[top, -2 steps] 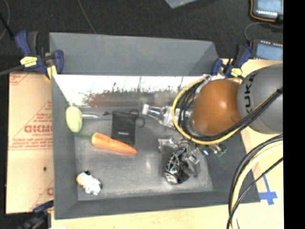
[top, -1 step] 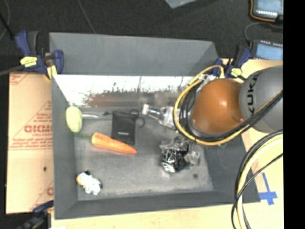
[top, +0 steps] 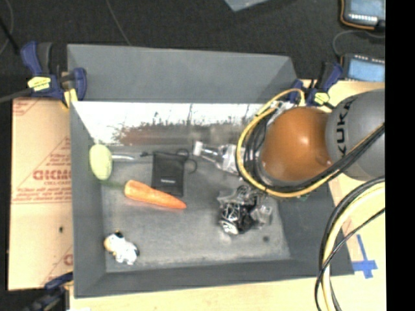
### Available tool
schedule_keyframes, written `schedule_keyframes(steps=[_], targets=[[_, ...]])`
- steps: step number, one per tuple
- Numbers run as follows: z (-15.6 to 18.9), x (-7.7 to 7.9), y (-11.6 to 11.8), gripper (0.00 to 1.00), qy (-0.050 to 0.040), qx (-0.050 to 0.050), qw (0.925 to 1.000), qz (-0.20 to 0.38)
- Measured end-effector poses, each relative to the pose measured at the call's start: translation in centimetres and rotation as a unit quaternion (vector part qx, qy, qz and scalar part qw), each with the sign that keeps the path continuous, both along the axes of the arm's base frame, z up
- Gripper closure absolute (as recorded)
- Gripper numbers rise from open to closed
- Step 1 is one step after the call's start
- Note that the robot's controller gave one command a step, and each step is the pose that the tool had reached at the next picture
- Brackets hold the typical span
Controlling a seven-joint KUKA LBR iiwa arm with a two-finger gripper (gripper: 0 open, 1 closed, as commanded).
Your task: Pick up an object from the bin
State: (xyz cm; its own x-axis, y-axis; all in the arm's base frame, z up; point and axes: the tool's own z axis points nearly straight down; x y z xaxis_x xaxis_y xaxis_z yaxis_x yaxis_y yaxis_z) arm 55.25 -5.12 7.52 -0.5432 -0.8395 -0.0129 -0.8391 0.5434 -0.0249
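Right side of bin [top: 81,206]: jaws low, open or closed unclear; orange carrot [top: 154,195] left of them, tip pointing rightward.

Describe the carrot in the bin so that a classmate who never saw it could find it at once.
Take the grey metal bin and look at its floor, left of centre. Just below the black rectangular object lies the carrot, long and tapered. It alone among the loose things is orange.
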Motion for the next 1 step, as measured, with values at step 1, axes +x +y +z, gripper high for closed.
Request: schedule_keyframes(steps=[1], targets=[[3.49,0.35,0.37,1.0,0.0071,0.0,1.0,0.002]])
